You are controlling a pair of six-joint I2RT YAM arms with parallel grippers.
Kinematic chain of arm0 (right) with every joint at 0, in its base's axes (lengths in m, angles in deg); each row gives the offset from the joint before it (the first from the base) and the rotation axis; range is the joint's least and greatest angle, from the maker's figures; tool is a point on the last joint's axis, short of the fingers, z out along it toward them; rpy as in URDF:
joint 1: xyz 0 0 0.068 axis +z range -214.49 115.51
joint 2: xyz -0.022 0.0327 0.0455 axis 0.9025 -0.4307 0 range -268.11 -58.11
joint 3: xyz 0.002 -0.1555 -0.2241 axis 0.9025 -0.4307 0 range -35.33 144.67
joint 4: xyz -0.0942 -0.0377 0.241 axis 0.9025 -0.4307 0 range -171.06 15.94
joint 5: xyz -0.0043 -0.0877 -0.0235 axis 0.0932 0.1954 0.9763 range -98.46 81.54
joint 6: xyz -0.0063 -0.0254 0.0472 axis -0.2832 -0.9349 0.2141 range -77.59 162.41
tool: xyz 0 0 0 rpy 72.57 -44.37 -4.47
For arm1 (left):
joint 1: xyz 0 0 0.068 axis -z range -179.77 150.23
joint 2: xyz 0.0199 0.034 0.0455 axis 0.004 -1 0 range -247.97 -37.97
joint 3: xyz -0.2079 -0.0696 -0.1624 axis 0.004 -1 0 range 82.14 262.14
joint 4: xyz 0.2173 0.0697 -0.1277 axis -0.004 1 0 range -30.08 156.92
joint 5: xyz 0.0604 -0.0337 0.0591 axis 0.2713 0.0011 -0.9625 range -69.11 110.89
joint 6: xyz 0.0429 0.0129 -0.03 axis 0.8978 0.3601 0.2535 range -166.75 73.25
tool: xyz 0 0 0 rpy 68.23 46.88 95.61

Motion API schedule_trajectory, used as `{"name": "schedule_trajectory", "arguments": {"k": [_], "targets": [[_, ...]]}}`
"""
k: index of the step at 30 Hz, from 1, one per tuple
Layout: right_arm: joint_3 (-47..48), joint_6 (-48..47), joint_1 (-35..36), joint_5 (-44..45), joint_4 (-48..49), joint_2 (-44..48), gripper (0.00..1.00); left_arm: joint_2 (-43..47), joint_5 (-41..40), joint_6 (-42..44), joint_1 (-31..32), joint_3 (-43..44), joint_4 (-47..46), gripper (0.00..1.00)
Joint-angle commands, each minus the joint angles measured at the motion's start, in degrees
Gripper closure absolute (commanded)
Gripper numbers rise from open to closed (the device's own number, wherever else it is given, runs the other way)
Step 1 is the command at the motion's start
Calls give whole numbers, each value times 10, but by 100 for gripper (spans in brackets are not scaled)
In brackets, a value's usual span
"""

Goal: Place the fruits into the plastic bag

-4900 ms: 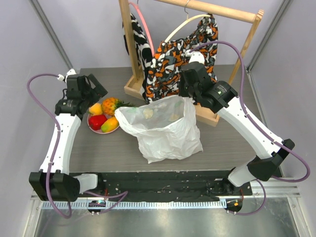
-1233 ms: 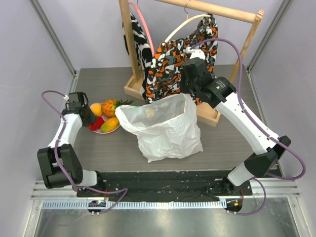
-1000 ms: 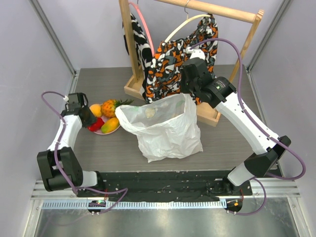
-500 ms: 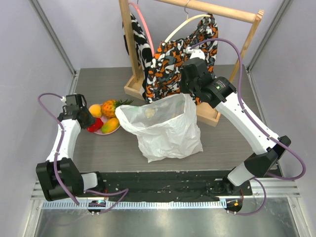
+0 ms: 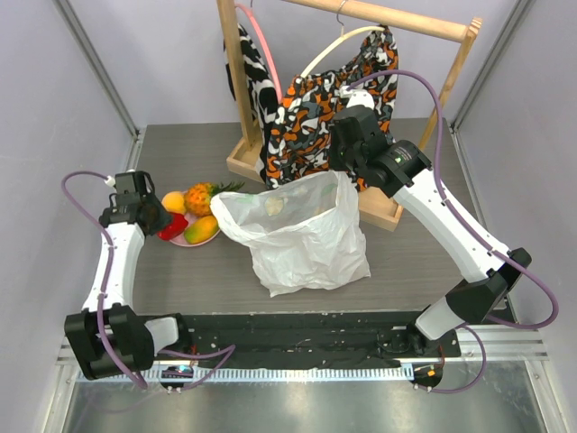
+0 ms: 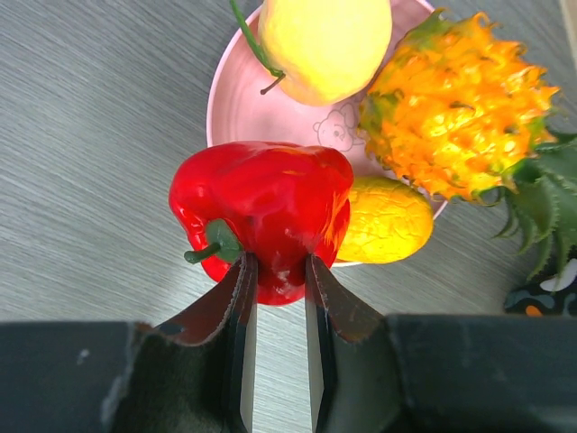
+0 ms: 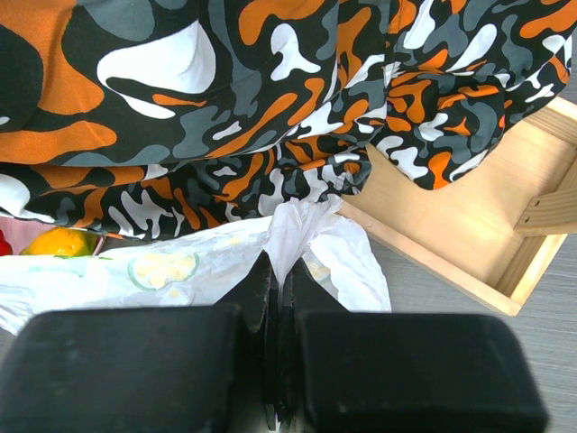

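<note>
Left gripper (image 6: 277, 263) clamps the red pepper-like fruit (image 6: 261, 203); right gripper (image 7: 273, 271) pinches the plastic bag (image 5: 311, 248) by its rim.
Only the left wrist view shows the jaws nipping the glossy, green-stemmed fruit at the pink plate's (image 6: 236, 99) rim, beside the mango (image 6: 388, 221) and pineapple (image 6: 455, 117). Right of the plate the crinkly white bag stands open, its rim bunched between closed jaws.
</note>
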Motion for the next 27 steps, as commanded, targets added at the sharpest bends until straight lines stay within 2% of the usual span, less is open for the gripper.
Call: {"name": "schedule_trajectory", "arguments": {"k": [1,15,21,27], "targets": [[1,3,-2,-4,22,23,99,16,-6,-4,-3,33,13,84],[-1,4,-3,-12,26,23,99,73,18,-47,-3,78,49,84],[-3,4,-2,-15,26,24,99,72,27,-49,-3,132,61,83],[-3,6,-3,-14,27,24,99,61,79,-55,-2,192,66,83]]}}
